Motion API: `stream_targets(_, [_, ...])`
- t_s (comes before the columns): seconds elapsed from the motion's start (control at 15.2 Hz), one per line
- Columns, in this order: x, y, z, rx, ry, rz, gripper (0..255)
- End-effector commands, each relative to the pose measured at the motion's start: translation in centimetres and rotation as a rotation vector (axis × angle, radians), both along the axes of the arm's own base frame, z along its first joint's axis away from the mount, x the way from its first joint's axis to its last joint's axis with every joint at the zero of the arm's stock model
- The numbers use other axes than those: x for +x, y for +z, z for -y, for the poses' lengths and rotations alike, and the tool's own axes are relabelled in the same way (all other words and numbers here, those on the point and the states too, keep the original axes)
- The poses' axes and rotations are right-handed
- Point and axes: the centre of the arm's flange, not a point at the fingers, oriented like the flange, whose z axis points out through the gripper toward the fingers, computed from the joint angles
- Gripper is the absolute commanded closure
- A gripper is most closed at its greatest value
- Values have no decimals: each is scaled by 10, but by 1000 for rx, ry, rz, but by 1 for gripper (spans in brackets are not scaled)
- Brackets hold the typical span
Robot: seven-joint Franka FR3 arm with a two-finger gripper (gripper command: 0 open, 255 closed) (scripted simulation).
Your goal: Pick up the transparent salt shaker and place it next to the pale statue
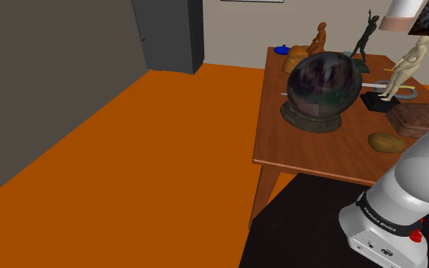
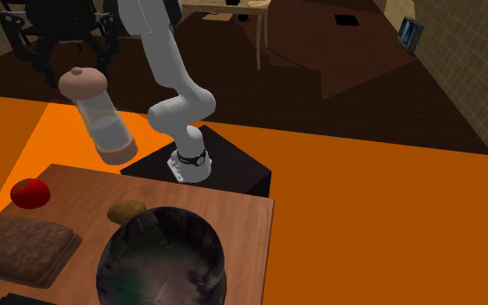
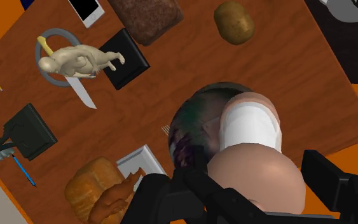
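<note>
Salt shaker [image 3: 250, 127] pinched btwn gripper [image 3: 252, 183] fingers, above table [image 3: 285, 76]; pale statue [image 3: 75, 62] well apart.

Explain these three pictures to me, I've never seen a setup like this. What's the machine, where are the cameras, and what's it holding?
The machine is a white robot arm standing on a black box beside a wooden table. One picture looks over the arm's shoulder at the table, one faces the arm from across the table, and one looks down from a camera on its hand. Among the things on the table are a pale statue, a dark glass ball, a potato, a tomato and a brown block. The arm's black gripper is closed on a clear salt shaker, held in the air over the table.
</note>
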Motion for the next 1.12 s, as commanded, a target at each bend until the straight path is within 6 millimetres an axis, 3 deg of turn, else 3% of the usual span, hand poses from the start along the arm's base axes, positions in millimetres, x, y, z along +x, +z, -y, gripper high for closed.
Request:
stream_targets(0.0, [-5, 0, 27, -1, 1, 0, 255])
stream_targets(1.06, [-67, 1, 229, -1, 1, 0, 255])
